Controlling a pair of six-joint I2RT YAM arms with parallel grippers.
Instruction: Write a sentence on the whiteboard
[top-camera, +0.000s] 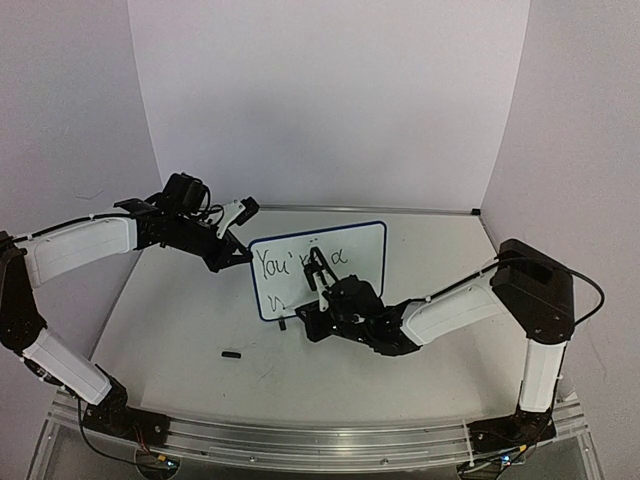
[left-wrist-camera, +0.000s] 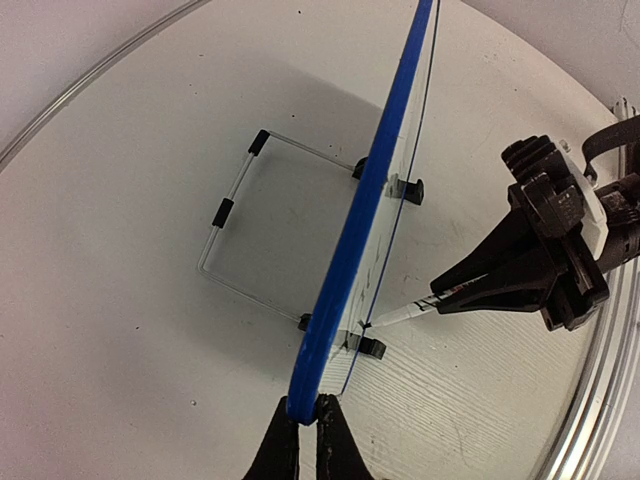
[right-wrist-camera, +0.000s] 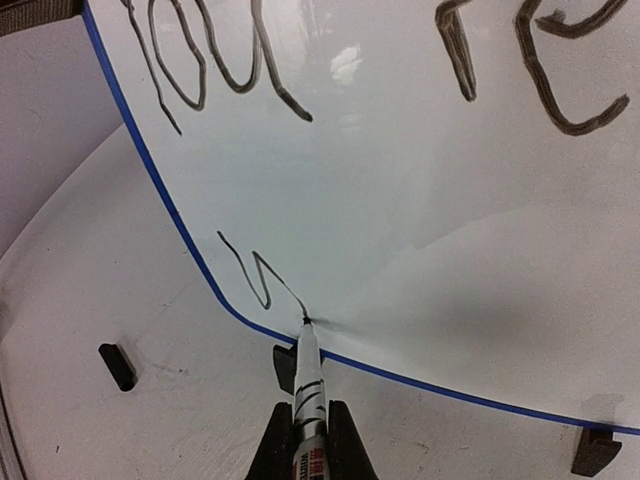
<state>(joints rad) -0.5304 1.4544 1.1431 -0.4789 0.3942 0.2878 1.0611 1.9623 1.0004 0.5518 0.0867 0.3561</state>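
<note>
Your left gripper (left-wrist-camera: 307, 412) is clamped on the whiteboard (left-wrist-camera: 372, 195) at its blue edge. The board stands upright mid-table. Your right gripper (right-wrist-camera: 308, 410) is closed on the marker (right-wrist-camera: 305, 360) — tip touching the board low down, at the sentence's (top-camera: 270, 264) second row. The top row perhaps reads "You're a".

Whiteboard (right-wrist-camera: 400, 220) glossy, smooth; table (left-wrist-camera: 120, 320) matt white w/ scuffs; front rail (top-camera: 320, 437) brushed metal.

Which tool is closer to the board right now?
Left. The left tool is shut on the board at its side edge, touching the frame. The right tool sits in front of the writing face, shut on the marker; only the marker tip touches.
</note>
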